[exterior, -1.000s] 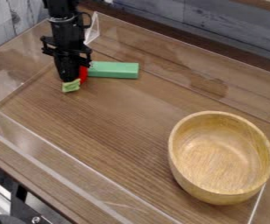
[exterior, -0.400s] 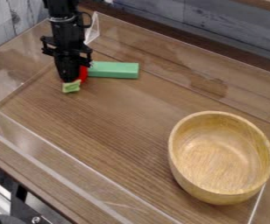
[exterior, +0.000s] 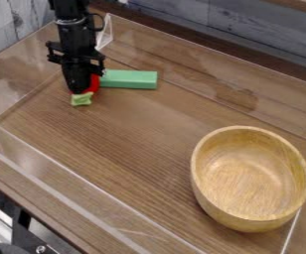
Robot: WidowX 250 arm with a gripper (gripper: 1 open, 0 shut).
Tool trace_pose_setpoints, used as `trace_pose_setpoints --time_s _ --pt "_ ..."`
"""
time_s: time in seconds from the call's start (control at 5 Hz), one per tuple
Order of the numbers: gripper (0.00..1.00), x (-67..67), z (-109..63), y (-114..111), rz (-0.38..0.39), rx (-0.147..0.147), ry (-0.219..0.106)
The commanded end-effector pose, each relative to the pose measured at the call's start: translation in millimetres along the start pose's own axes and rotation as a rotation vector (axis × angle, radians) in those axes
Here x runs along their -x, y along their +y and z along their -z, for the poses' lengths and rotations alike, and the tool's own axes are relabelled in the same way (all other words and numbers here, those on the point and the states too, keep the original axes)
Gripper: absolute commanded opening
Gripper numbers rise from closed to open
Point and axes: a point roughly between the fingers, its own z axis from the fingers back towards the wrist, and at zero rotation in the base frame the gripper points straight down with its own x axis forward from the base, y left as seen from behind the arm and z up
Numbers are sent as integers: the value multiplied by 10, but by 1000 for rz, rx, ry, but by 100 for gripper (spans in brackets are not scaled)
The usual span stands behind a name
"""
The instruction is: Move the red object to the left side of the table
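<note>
My black gripper point(exterior: 78, 91) points straight down at the far left of the table point(exterior: 129, 149), its fingers closed low over the red object point(exterior: 92, 86). Only a sliver of red shows at the right of the fingers, and its light green leafy end point(exterior: 80, 98) sticks out below them, at or just above the wood. The gripper is shut on the red object.
A flat green rectangular block point(exterior: 129, 80) lies just right of the gripper, close to the red object. A large wooden bowl point(exterior: 251, 177) sits at the near right. Low clear acrylic walls point(exterior: 10, 69) border the tabletop, near the gripper on the left.
</note>
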Motion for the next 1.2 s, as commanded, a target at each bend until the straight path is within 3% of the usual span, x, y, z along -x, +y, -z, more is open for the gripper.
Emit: trace_pose_setpoints --time_s 0.0,1.0 --pt "0 -47 -198 -27 -4 -16 -45" --pt "0 -90 -449 -133 2 -5 -78"
